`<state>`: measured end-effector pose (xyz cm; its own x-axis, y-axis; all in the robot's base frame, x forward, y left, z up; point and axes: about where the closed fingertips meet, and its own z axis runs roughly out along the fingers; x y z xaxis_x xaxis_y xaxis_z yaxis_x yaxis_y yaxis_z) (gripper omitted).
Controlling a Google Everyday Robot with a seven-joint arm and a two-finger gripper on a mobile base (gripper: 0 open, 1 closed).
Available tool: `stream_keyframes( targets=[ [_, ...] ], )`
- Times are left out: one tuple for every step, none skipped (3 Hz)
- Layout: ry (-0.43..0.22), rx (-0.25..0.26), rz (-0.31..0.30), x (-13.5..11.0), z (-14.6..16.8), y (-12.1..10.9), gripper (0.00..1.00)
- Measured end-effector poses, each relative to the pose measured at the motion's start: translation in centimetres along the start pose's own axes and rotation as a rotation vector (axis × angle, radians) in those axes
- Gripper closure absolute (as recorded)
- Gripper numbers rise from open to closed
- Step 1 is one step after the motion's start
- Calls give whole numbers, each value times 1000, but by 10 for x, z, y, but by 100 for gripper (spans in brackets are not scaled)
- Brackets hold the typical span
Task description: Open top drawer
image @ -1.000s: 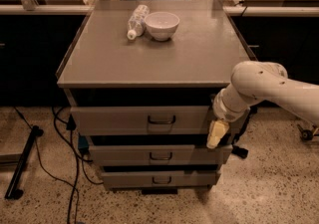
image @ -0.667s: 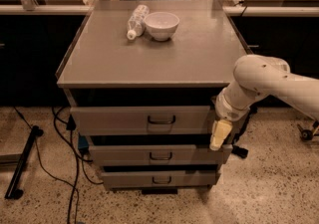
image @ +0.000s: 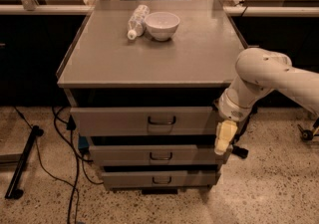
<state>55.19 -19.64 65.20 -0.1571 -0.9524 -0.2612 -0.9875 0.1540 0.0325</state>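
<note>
The top drawer (image: 119, 121) is a wide grey metal drawer with a flat front and a small dark loop handle (image: 161, 120) at its centre, under the cabinet top. It stands out a little from the cabinet body. My gripper (image: 224, 138) hangs point-down at the drawer's right end, to the right of the handle and apart from it. The white arm reaches in from the right.
Two narrower grey drawers (image: 157, 156) sit below the top one. On the cabinet top (image: 149, 56) stand a white bowl (image: 161, 25) and a lying plastic bottle (image: 137, 20). Black cables (image: 65, 163) trail on the speckled floor at the left. A dark stand leg (image: 22, 163) lies there too.
The arm and gripper have shifted slightly to the right and a bit down beside the drawer's right end. The drawer has not visibly moved.
</note>
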Motion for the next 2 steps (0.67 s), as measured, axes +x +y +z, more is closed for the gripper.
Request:
stream_keyframes(
  targets=[
    [-5,-105,6,5,-2,20,0],
    [-7,-158,10,7,-6,34,0]
  ],
)
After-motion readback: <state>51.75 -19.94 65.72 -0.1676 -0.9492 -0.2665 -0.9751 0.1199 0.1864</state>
